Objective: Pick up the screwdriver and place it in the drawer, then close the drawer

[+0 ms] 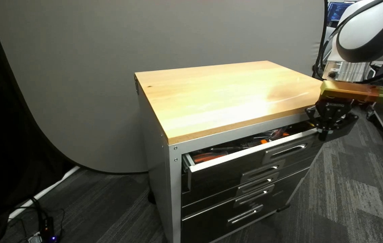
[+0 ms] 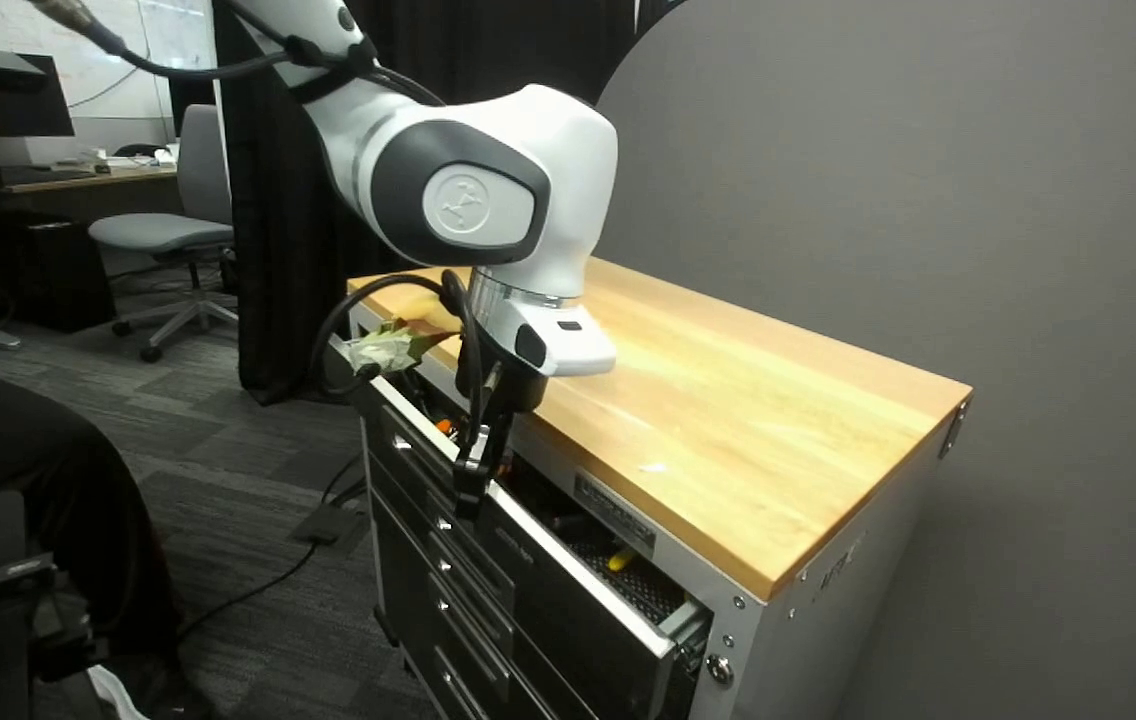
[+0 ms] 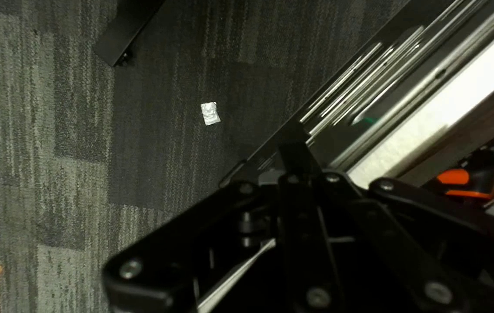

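Observation:
The drawer [image 1: 225, 175], the uppermost one, is pulled partly open; it also shows in an exterior view [image 2: 568, 600] and the wrist view [image 3: 447, 108]. My gripper [image 1: 324, 133] points down at the drawer's front edge, to one side of its bar handle [image 1: 286, 150]. It shows in an exterior view [image 2: 471, 490] and the wrist view [image 3: 297, 158]. Its fingers are together, in front of the drawer face, with nothing visible between them. Whether they touch the face is unclear. I cannot make out the screwdriver on the tabletop; a yellow piece [image 2: 621, 558] lies in the drawer, identity unclear.
The wooden tabletop [image 1: 225, 94] overhangs the open drawer. Orange-handled tools [image 1: 208, 157] and other tools lie in the drawer. Lower drawers [image 1: 225, 219] look shut. A person's leg [image 2: 48, 480] is near the cabinet. A white scrap [image 3: 210, 114] lies on the floor.

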`<state>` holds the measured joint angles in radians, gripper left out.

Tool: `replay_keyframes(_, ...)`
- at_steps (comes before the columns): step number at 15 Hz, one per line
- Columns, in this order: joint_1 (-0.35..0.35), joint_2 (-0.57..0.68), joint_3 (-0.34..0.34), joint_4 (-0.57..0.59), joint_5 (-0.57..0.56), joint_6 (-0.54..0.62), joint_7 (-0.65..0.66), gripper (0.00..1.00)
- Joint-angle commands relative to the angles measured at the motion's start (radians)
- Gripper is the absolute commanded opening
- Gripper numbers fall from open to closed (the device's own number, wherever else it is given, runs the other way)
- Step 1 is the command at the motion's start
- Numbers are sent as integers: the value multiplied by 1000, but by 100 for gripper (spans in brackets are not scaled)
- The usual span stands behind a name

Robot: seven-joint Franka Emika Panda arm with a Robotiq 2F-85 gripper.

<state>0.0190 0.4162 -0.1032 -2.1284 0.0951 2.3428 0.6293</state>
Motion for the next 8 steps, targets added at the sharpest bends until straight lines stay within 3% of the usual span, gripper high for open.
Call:
replay_keyframes(1, 20, 43, 26, 66, 41, 54, 4, 2)
replay_keyframes(8, 29, 32, 61, 50, 58, 79, -34, 2)
